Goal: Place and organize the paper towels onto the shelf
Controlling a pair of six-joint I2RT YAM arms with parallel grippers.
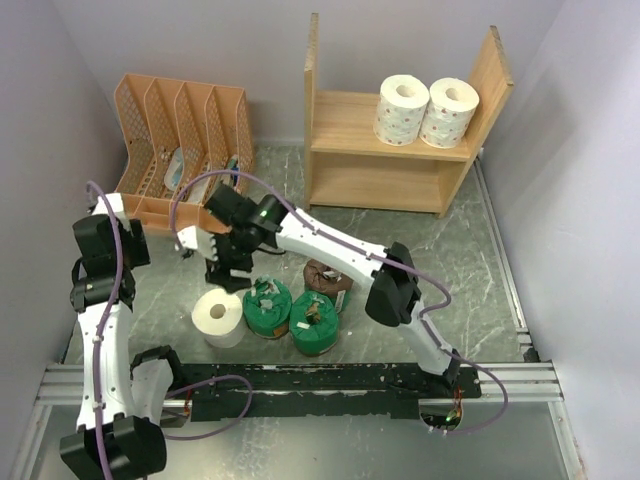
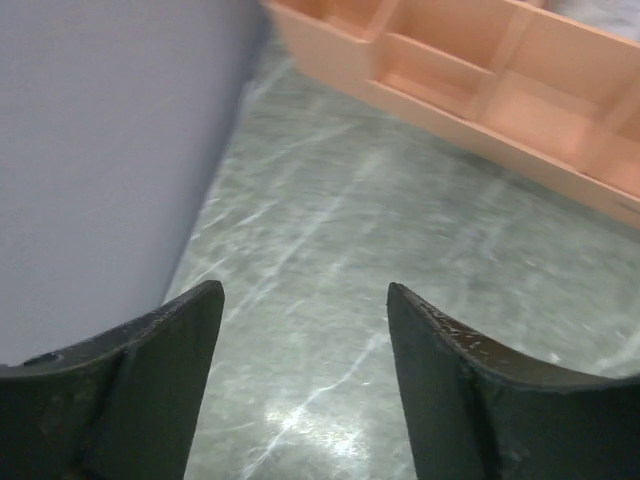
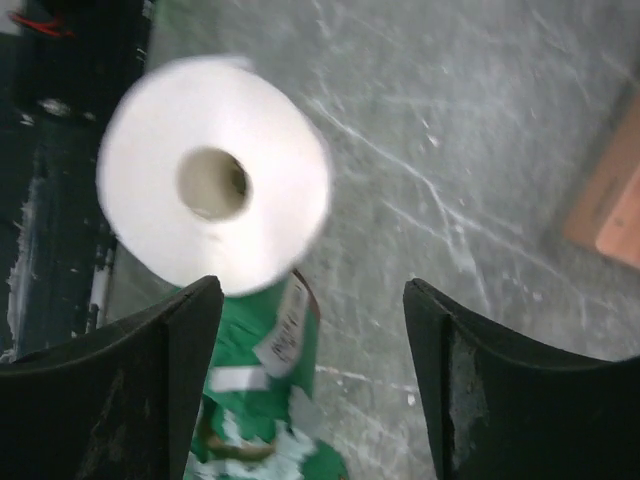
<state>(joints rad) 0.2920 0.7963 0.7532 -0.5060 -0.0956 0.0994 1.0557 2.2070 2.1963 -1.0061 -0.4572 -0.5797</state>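
Overlapping brown-ended roll (image 1: 328, 279): R arm (image 1: 320, 240).

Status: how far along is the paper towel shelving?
Two of six done: one white roll and a second white roll stand on the shelf, upper board. In hand: nothing. The left gripper and right gripper are both open, the right one near the loose white roll. To do, all on the table: that roll, a green roll, another green roll, and the brown-ended roll.

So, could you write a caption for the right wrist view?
Open right fingers over a white roll beside a green roll.
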